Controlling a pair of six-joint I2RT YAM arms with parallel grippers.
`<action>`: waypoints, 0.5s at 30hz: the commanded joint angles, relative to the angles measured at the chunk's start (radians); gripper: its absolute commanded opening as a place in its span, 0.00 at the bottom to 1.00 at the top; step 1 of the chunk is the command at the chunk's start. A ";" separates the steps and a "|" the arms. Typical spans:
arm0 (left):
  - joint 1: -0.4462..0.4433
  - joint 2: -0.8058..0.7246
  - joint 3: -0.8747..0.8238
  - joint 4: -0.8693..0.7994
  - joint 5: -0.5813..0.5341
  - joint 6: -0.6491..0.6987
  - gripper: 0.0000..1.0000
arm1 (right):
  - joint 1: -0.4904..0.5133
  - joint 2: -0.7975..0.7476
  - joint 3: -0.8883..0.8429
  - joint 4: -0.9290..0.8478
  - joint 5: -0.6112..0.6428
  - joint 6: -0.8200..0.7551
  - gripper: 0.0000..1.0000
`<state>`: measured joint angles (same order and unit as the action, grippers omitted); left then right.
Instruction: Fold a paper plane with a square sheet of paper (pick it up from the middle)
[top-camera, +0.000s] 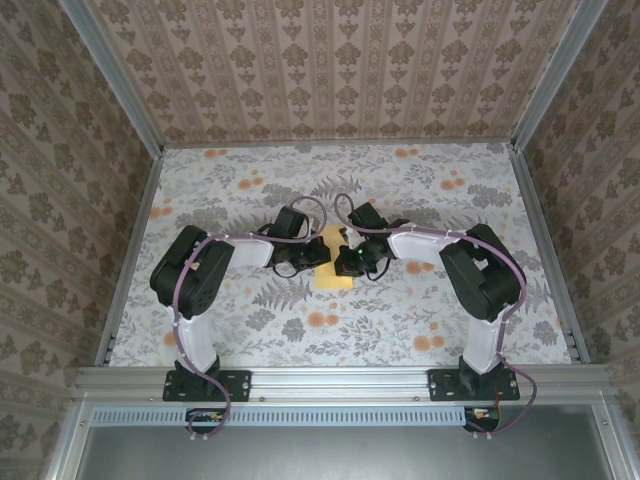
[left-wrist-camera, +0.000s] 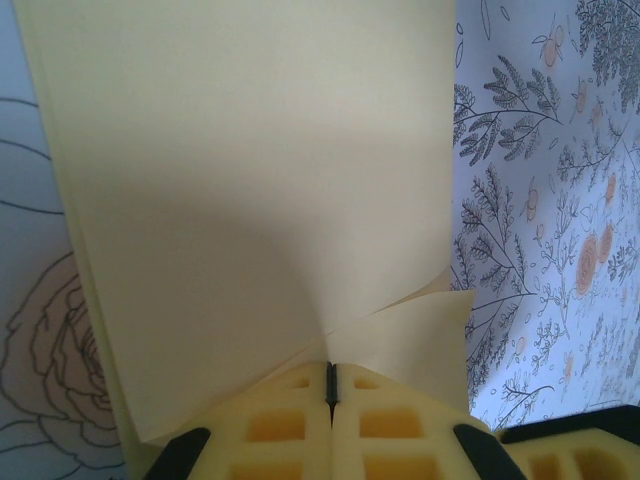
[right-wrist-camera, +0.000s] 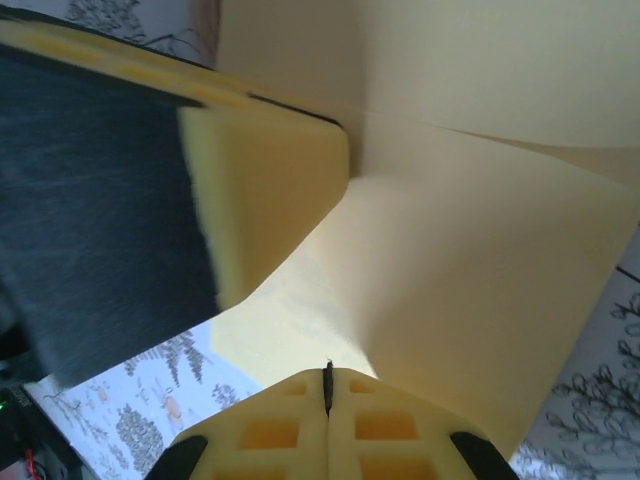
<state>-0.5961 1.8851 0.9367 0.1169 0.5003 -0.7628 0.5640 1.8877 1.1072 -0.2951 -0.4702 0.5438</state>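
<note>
The square sheet of paper is found at the middle of the table, between the two arms, which are bent inward toward each other. In the top view the left gripper is placed at the left side of the sheet and the right gripper at its right side, so only narrow parts of the pale-yellow paper can be seen between and below them. In the left wrist view the yellow fingers are pressed together and the near edge of the sheet is clamped in the thin line between them. From there the paper is spread away over the flower-printed table cover, and one corner at the right is curled up. In the right wrist view the same tight hold on the paper is shown by the right fingers, and a yellow pad of the left gripper is seen against the sheet. The paper seems to be bent into more than one layer there, but this cannot be told for sure.
</note>
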 joint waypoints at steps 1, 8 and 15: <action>-0.004 0.028 -0.007 -0.074 -0.039 0.008 0.00 | 0.004 0.028 0.032 -0.019 0.025 0.026 0.00; -0.004 0.031 -0.014 -0.069 -0.039 -0.001 0.00 | 0.004 0.038 0.032 0.038 0.027 0.066 0.00; -0.004 0.030 -0.019 -0.068 -0.039 -0.004 0.00 | 0.001 0.068 0.036 0.071 0.053 0.104 0.00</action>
<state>-0.5961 1.8851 0.9367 0.1169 0.5003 -0.7631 0.5640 1.9293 1.1225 -0.2420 -0.4473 0.6125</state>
